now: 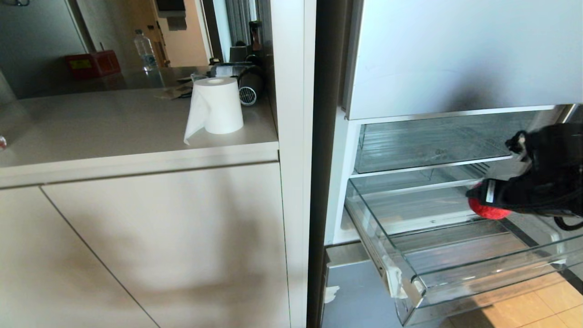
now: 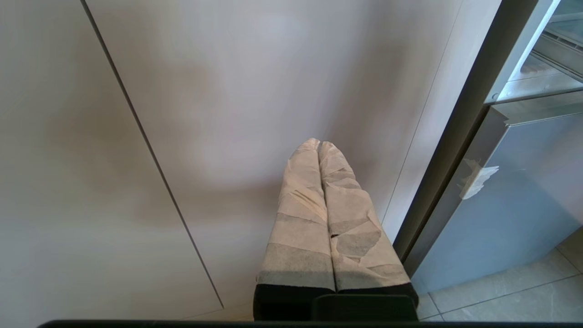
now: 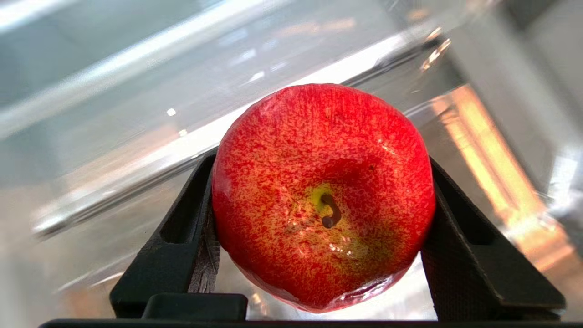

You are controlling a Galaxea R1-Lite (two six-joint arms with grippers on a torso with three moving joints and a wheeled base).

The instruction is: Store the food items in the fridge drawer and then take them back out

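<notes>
A glossy red apple (image 3: 321, 196), stem end facing the camera, sits clamped between the black fingers (image 3: 182, 228) of my right gripper (image 3: 321, 159). In the head view that gripper (image 1: 483, 197) reaches in from the right and holds the apple (image 1: 489, 210) above the pulled-out fridge drawer (image 1: 478, 269). The drawer is a clear, shallow tray with white tape (image 1: 395, 277) at its front left corner. Its clear floor (image 3: 114, 150) shows behind the apple. My left gripper (image 2: 319, 145) is parked with its taped fingers pressed together, facing a cabinet door.
A glass shelf (image 1: 432, 146) lies just above the drawer inside the open fridge. Left of the fridge is a counter with a paper roll (image 1: 217, 105), a water bottle (image 1: 145, 50) and a red box (image 1: 92, 64). Tiled floor (image 1: 537, 310) shows below the drawer.
</notes>
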